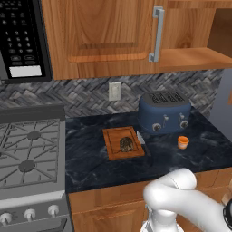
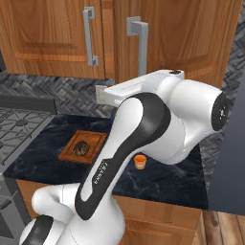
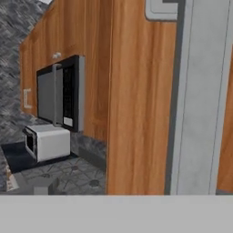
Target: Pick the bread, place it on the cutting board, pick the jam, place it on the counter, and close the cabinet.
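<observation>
Hand view: a silver bar handle (image 3: 198, 98), flat-faced and matte, runs the full height just ahead of the camera, against a smooth warm-brown door (image 3: 136, 100) with vertical grain.
Gripper: its fingertips are not visible, so I cannot tell whether it is open or closed.
Farther in hand view: a black microwave (image 3: 61, 93) with a grey door is seen at an angle beside the wood; below it stands a boxy white appliance (image 3: 48, 142) on a dark surface.
Arm: in the right base view the white arm (image 2: 158, 119), glossy with a dark band, rises in a thick bend before the cabinet and hides part of the counter.
Cabinet: panelled wood; in the left base view a door (image 1: 104, 36) with a silver handle is beside an open bay showing the inner shelf (image 1: 192, 58).
Counter: dark marbled stone (image 1: 99, 163), wooden fronts below.
Board: flat reddish-brown rectangle (image 1: 111, 149) with a groove round its edge, lying on the counter left of the toaster.
Bread: rough, mottled dark lump (image 1: 126, 144) resting on the board, toward its right side.
Jam: tiny orange cup-shaped jar (image 1: 183, 142) upright on the counter, just before the toaster's right end, apart from the board.
Toaster: rounded blue body (image 1: 164, 112) with top slots and front knobs.
Stove: grey grates (image 1: 27, 149) left of the counter.
Backsplash: grey herringbone tile (image 1: 77, 97) with a pale outlet (image 1: 114, 91).
</observation>
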Available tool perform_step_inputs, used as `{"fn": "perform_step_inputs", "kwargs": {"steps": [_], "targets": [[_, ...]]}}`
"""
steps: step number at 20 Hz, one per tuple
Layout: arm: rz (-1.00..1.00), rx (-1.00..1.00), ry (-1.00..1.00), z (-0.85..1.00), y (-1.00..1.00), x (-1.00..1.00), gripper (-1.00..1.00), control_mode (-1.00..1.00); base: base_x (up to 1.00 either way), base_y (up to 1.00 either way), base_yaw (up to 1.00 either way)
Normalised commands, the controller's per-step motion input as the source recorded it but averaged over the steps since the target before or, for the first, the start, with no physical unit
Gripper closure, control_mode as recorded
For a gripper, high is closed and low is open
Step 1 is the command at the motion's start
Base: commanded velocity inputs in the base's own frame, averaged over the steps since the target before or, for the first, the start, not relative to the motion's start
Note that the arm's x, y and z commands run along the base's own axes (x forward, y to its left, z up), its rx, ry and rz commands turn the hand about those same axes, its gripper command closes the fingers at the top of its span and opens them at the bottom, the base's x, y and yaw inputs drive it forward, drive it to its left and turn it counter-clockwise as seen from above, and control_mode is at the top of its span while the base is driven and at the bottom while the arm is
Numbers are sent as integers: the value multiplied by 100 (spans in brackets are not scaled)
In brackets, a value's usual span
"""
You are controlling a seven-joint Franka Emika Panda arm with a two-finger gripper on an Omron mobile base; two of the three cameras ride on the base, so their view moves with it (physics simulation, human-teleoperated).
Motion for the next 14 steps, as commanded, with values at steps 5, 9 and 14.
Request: {"fn": "perform_step_inputs", "kwargs": {"steps": [5, 9, 14], "targets": [[-9, 3, -6, 0, 24, 8, -100, -100, 0, 0, 0], [-4, 4, -6, -1, 13, 22, -100, -100, 0, 0, 0], [-2, 5, -6, 0, 6, 23, -100, -100, 0, 0, 0]]}}
